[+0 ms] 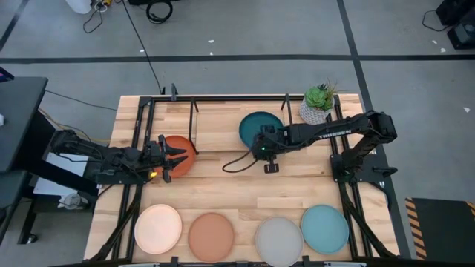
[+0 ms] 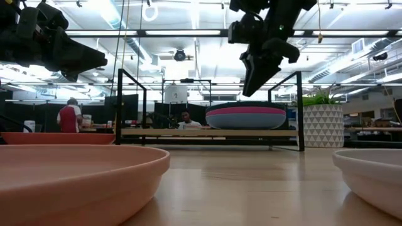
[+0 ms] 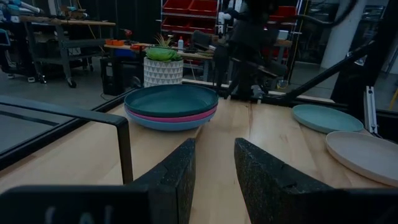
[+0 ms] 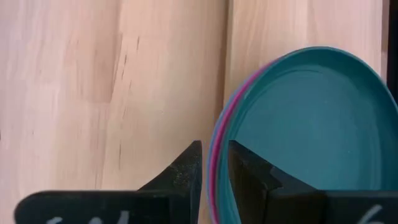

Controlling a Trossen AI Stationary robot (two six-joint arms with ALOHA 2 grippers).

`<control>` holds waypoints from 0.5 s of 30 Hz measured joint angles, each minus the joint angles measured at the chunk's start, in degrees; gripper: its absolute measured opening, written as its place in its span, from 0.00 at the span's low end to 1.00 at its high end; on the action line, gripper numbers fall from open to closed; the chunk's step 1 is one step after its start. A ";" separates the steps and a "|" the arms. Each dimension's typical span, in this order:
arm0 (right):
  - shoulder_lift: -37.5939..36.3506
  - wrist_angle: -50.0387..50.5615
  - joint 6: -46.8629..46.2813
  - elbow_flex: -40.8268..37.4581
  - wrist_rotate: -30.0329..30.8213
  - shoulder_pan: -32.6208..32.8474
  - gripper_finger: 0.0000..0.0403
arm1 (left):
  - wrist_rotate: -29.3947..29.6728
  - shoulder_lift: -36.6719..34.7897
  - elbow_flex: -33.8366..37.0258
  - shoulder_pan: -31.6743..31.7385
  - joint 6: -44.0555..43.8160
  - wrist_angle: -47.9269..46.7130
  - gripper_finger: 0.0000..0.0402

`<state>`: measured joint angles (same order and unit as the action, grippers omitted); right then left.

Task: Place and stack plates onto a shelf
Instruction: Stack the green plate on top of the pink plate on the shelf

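On the low light-wood shelf (image 2: 207,132) sits a stack of round matte plates: dark teal plate (image 1: 261,127) on top, magenta plate (image 3: 171,116) beneath, blue plate (image 3: 169,124) lowest. The right gripper (image 1: 265,143) hovers at the stack's edge, fingers slightly parted, gripping nothing. The left gripper (image 1: 172,154), fingers spread, hangs over the orange-red plate (image 1: 182,152) on the tabletop (image 1: 245,189).

We can make out white lettering on the dark right arm (image 1: 330,132), at three o'clock, too small to read.
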<state>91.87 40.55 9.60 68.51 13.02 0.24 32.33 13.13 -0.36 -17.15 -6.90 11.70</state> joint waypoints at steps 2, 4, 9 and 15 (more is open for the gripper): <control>0.62 -0.14 0.43 0.00 2.39 0.69 0.20 | 0.00 0.00 -0.02 -0.02 0.00 0.00 0.30; 1.12 -0.28 0.55 -0.51 4.44 1.24 0.20 | 0.01 0.00 -0.02 0.00 0.00 -0.01 0.30; 1.73 -2.71 0.85 -2.69 6.45 2.11 0.20 | 0.00 0.00 -0.02 0.00 -0.17 0.04 0.30; 1.84 -3.56 0.85 -4.70 8.37 2.12 0.20 | 0.21 0.01 -0.02 0.00 0.00 0.48 0.30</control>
<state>93.71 36.99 10.46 63.81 21.39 2.36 32.54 13.13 -0.38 -17.15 -6.90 12.18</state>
